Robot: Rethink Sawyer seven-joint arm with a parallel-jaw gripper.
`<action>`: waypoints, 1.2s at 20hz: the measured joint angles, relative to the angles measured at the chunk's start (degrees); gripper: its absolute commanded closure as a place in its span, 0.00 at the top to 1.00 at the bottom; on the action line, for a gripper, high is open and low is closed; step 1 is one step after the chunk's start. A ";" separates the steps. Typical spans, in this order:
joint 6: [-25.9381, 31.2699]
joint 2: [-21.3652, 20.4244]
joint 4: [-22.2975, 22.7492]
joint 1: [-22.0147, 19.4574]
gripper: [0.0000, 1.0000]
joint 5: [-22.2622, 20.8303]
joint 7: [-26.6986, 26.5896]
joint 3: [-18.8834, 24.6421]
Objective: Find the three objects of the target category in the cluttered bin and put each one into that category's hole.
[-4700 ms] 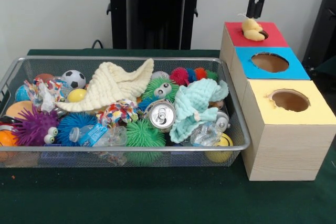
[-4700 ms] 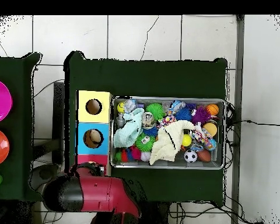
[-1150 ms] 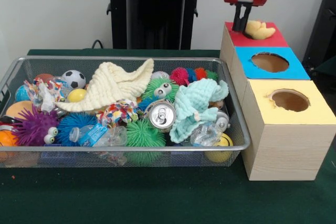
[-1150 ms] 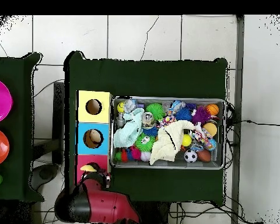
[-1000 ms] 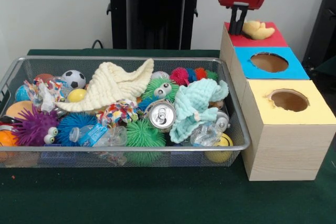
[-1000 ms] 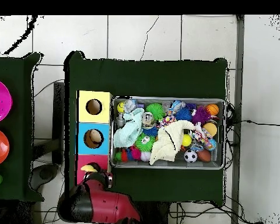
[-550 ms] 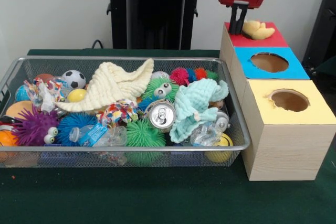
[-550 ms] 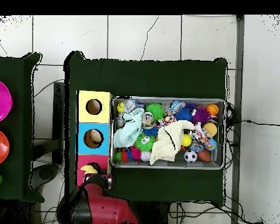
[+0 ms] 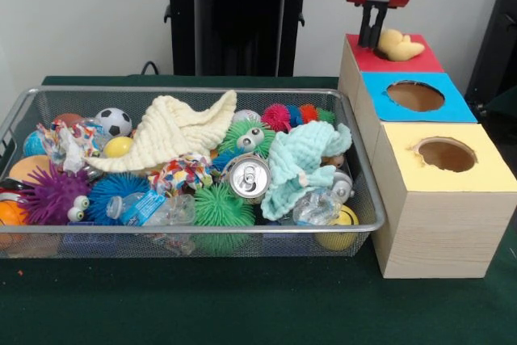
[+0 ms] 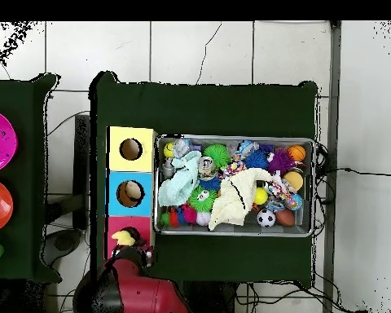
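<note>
A yellow and orange plush animal [image 9: 400, 44] lies on the red top [image 9: 423, 61] of the far wooden box, covering its hole. It also shows in the overhead view [image 10: 123, 238]. My gripper [image 9: 371, 38] hangs just above the plush's left end, shut and holding nothing. The silver wire-mesh bin [image 9: 194, 230] is full of clutter. A brownish shape [image 9: 332, 156] peeks from under a teal cloth [image 9: 295, 163]; I cannot tell what it is. No tiger-striped plush shows.
A blue-topped box [image 9: 452, 107] and a yellow-topped box [image 9: 485, 175] stand in a row nearer the camera. The bin holds a cream cloth [image 9: 174, 131], a can [image 9: 247, 177], spiky balls, a rope toy [image 9: 182, 174], a football [image 9: 114, 121] and plastic bottles.
My gripper has risen and shifted slightly right above the red-topped box. The yellow plush stays lying on the red top.
</note>
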 measured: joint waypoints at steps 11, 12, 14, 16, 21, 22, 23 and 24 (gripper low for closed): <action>12.62 -4.49 -0.12 4.28 0.00 -0.03 0.00 -2.88; 12.89 -4.60 -0.12 4.43 0.00 -0.03 0.00 -3.01; 13.05 -4.74 -0.15 4.52 0.00 -0.03 0.00 -3.19; 13.05 -4.78 -0.19 4.47 0.00 -0.03 0.00 -3.24; 13.05 -4.76 -0.22 4.07 0.00 -0.03 0.00 -3.24; 13.04 -4.75 -0.21 3.88 0.00 -0.03 0.00 -3.24; 12.98 -4.75 -0.21 3.82 0.00 -0.03 0.00 -3.24; 12.93 -4.74 -0.21 3.77 0.00 -0.03 0.00 -3.24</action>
